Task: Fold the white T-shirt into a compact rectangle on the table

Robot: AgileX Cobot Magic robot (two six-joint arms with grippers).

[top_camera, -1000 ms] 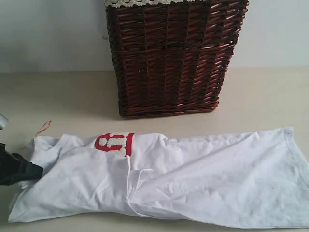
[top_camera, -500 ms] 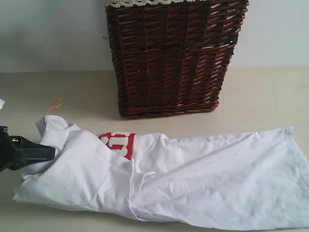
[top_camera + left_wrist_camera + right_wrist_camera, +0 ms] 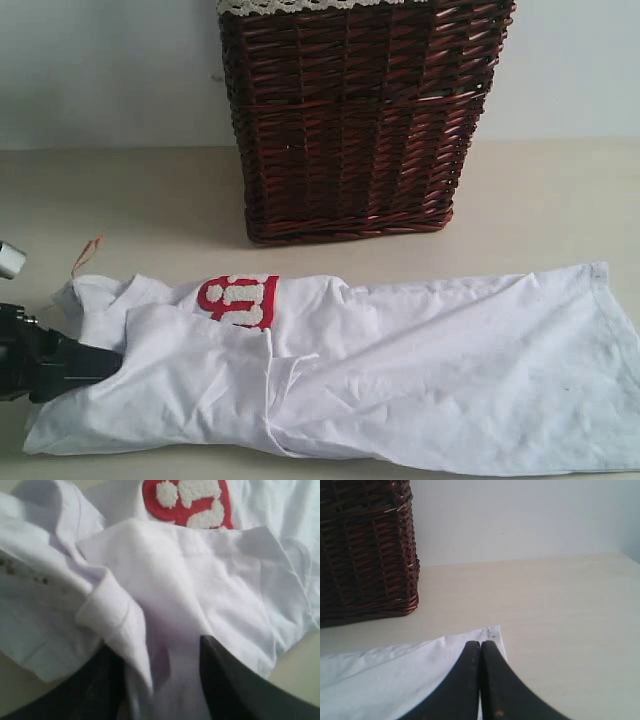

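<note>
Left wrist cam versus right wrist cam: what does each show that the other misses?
Only left wrist: the red letter patch and the left gripper, jaws apart with cloth between them. Only right wrist: the wicker basket, the wall and the right gripper, shut. Both: the white T-shirt and the table.

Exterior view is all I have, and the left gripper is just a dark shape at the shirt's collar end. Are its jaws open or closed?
Observer: Open. In the left wrist view the left gripper has its jaws apart, with a loose fold of the white T-shirt lying between them.
Operator: And the right gripper? I can't see it at all.
Observer: The right wrist view shows the right gripper with its jaws shut, its tips well above the table. It isn't touching the cloth.
</note>
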